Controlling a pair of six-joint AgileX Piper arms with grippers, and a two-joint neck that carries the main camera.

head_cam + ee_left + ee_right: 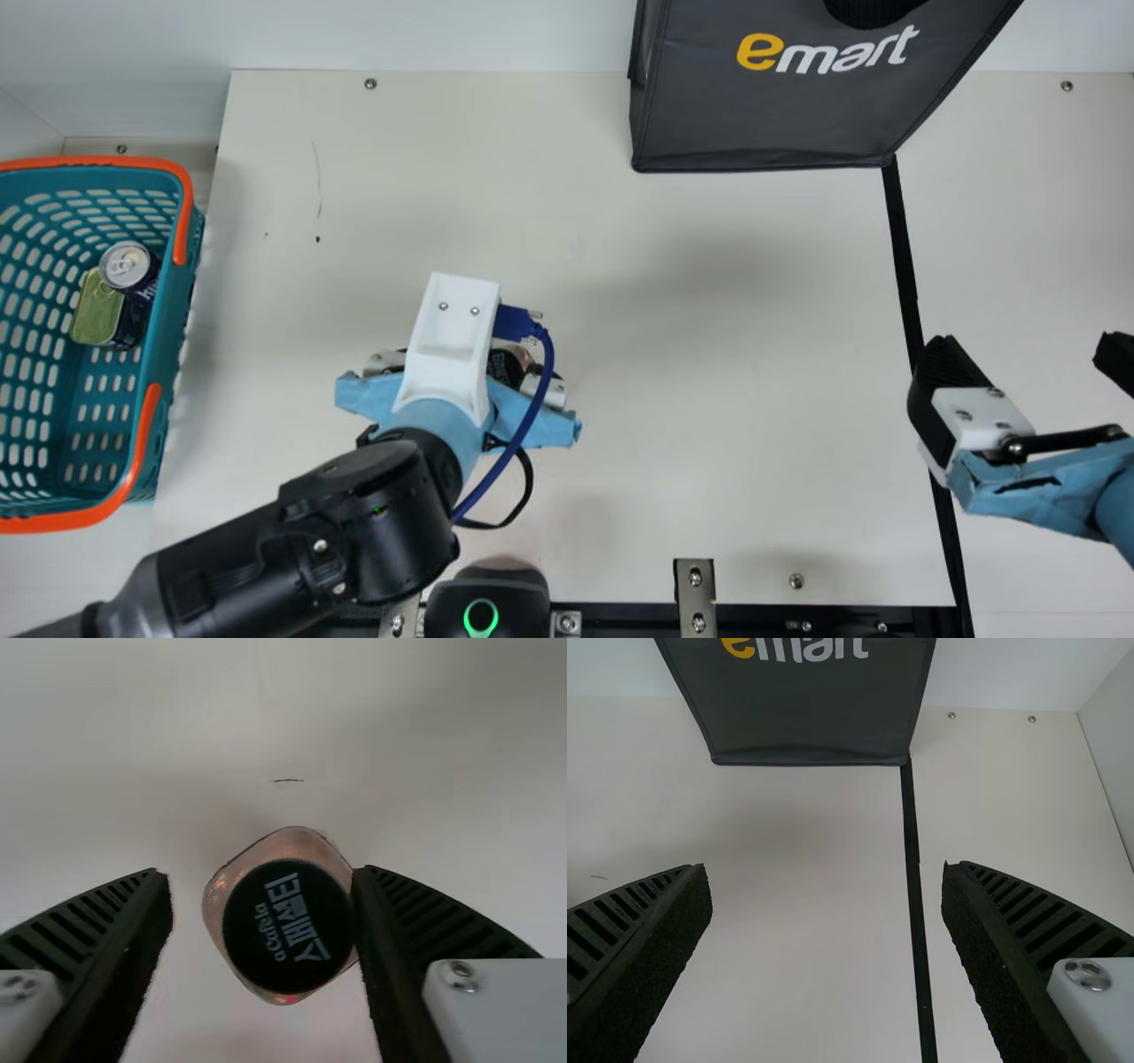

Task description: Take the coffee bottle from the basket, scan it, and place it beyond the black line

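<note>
Left hand [261, 875] fingers apart, coffee bottle [288, 926] between them, seemingly upright on the surface [709, 443]. It's closer to one finger, so an uneven close could shove or tip it. Right hand [826, 870] also spread.

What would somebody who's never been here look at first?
Probably the teal basket with its bright orange handles, at the main view's left edge. Next might come the big dark bag at the far side of the table, its corner by the end of the black line. In the left wrist view, the bottle stands out too, its round black cap between the left gripper's open fingers.
</note>
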